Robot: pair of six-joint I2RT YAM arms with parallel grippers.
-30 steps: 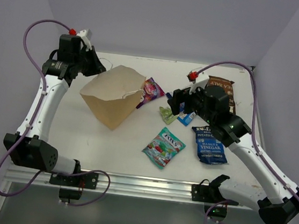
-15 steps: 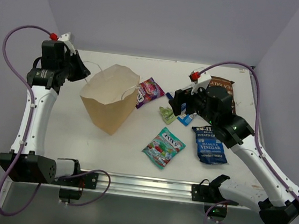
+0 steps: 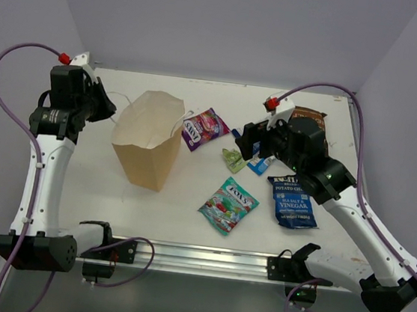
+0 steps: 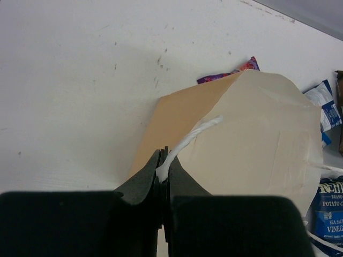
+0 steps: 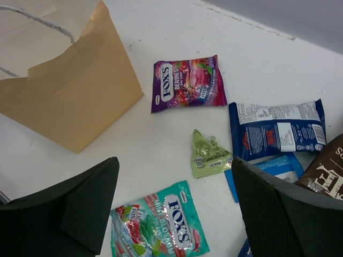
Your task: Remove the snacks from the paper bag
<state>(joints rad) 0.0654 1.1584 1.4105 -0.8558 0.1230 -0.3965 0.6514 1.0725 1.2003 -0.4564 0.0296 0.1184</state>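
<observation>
Currently the left jaws are clenched on one white string handle (image 4: 188,138) of the paper bag (image 3: 147,143); the left wrist view shows the string pinched right between the tips. The bag sits left of centre in the top view, on the desk (image 3: 92,188). Its second handle (image 3: 185,120) hangs over the right edge. I cannot tell whether anything is inside.

The right jaws are released, spread wide, with nothing between them. They hang above the desk right of centre in the top view, over the loose snacks.

Snacks out on the desk:
- purple candy bag (image 5: 187,84), just right of the paper bag, apart from it;
- tiny green wrapper (image 5: 208,154), below the purple one in the right wrist view;
- teal candy bag (image 3: 228,205), lower centre of the top view;
- blue-white packet (image 5: 276,130), right of the green wrapper, overlapping a paler blue one (image 5: 281,167);
- dark-blue chip bag (image 3: 294,202), lower right;
- brown chip bag (image 3: 309,116), upper right, partly hidden by the right arm (image 3: 353,210).
</observation>
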